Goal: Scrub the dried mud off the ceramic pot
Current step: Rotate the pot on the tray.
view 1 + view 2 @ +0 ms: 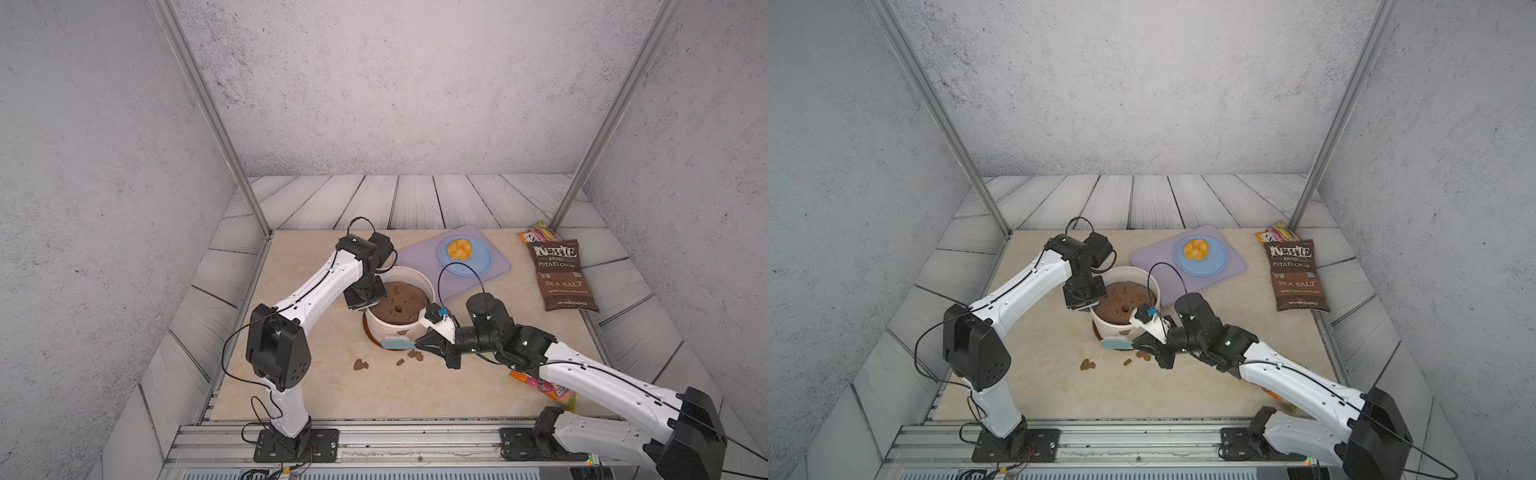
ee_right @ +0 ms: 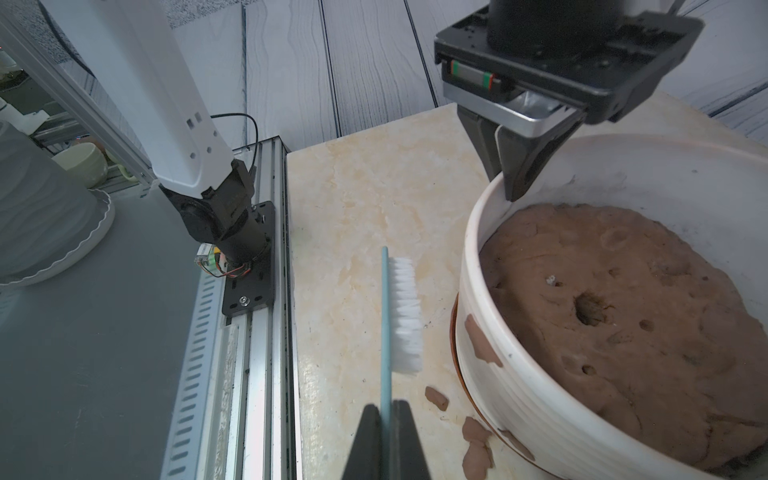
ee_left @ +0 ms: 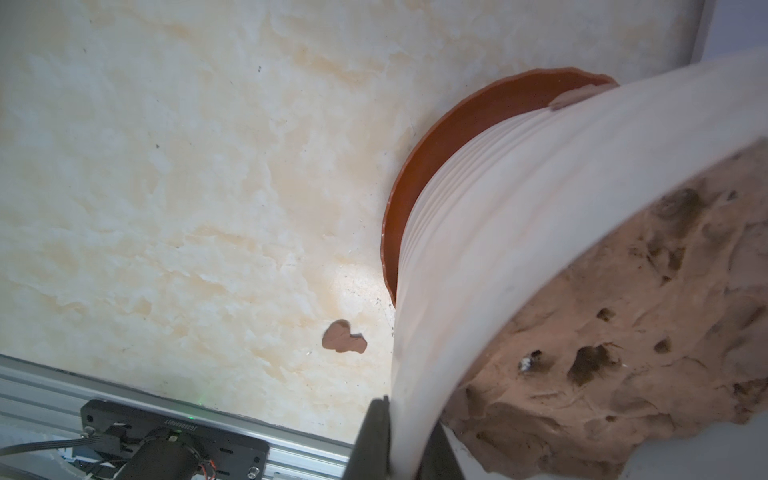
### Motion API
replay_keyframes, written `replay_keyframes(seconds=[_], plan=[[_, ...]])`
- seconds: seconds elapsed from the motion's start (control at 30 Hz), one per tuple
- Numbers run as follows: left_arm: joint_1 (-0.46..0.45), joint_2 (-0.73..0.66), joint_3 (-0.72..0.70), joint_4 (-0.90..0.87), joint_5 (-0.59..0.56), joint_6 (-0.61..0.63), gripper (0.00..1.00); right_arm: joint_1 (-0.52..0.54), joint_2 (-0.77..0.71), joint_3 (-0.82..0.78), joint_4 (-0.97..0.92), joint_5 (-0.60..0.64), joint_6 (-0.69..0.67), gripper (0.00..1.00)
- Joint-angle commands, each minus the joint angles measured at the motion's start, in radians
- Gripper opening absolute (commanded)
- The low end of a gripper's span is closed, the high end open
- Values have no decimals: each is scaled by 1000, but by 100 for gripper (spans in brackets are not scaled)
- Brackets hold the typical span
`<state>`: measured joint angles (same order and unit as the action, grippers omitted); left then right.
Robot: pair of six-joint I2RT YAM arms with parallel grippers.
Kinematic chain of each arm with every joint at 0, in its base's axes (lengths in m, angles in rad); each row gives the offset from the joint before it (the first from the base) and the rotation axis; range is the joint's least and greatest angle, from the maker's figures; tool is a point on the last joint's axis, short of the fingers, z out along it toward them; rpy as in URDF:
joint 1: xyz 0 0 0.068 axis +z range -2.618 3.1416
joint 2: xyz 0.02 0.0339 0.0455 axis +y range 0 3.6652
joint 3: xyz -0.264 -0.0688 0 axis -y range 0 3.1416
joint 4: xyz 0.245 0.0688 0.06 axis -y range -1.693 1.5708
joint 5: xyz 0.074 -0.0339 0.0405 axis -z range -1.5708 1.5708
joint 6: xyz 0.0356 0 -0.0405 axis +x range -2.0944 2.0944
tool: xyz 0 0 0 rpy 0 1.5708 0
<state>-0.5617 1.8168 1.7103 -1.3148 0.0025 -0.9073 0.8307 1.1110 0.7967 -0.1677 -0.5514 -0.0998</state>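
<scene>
i logged left jaws shut on the rim of the ceramic pot (image 2: 519,386), right jaws shut on the brush (image 2: 405,316) beside the pot. dried mud (image 2: 480,340) clung to its wall, flakes (image 1: 360,365) lay beside it: i judged scrubbing partly done.

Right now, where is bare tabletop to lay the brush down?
Widest bare patch: the tabletop strip between the mud flakes and the front rail. A smaller one lies between the mat and chip bag. Crowded: the pot's front, where flakes, brush and right pincer meet.
</scene>
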Motion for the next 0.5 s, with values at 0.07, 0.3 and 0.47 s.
replay_keyframes(seconds=[0.07, 0.3, 0.47], plan=[[11, 47, -23, 65, -27, 76, 7, -40, 31, 42, -9, -28, -20, 0], [16, 41, -32, 73, -23, 107, 7, -100, 70, 50, -36, -24, -68, 0], [19, 35, -49, 91, -13, 128, 7, -140, 93, 34, -35, -16, -79, 0]])
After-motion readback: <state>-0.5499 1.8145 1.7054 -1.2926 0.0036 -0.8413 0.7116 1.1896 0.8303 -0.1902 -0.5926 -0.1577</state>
